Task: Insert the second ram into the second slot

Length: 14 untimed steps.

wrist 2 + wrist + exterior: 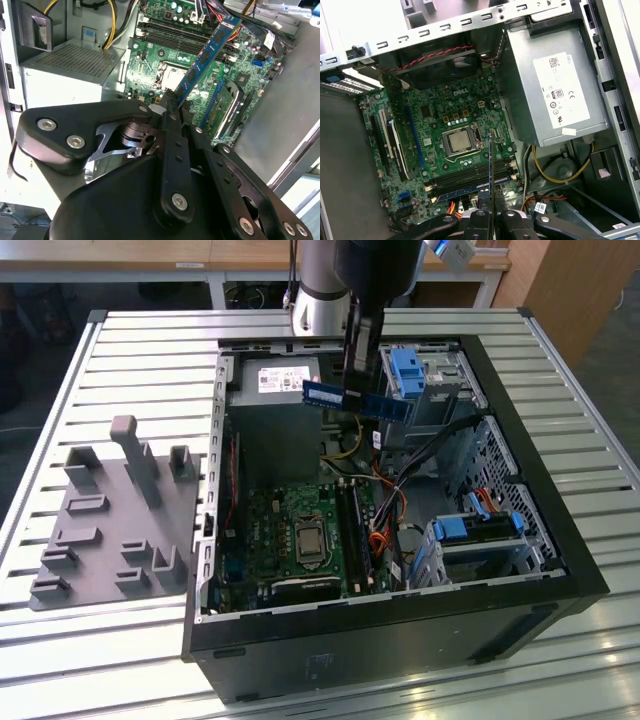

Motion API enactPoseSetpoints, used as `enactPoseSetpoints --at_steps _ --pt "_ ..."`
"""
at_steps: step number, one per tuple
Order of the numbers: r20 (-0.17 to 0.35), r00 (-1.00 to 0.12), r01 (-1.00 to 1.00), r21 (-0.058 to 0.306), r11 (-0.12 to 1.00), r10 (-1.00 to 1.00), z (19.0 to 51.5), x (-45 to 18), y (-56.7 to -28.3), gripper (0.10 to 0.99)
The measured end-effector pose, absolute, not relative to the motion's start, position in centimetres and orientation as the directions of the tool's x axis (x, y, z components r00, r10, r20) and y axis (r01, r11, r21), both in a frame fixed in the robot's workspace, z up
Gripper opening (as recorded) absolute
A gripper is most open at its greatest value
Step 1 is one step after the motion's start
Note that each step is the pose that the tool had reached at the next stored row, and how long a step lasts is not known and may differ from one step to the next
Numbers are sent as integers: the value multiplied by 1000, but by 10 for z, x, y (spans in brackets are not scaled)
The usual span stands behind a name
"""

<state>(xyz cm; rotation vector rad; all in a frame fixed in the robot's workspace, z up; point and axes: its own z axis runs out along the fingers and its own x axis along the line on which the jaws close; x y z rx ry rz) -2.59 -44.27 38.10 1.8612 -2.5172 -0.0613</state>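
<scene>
Slatted aluminium bench (130, 350) under open black tower case (400, 650). Second ram (358, 400): thin blue circuit stick with flat faces, clamped near mid-length in gripper (356, 388), held in air above case, well clear of green motherboard (265, 530). Likely light, stiff, brittle; best held by flat faces, contact edge left free. Memory slots (470, 176): long dark channels beside CPU socket (457, 141); one possibly already filled. Grey sheet-metal power supply (555, 85) nearby.
</scene>
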Motion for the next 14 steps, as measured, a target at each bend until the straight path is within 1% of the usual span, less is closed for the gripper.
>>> enactPoseSetpoints --at_steps 14 --pt "-15 -355 -935 38 354 -935 381 -26 -443 141"
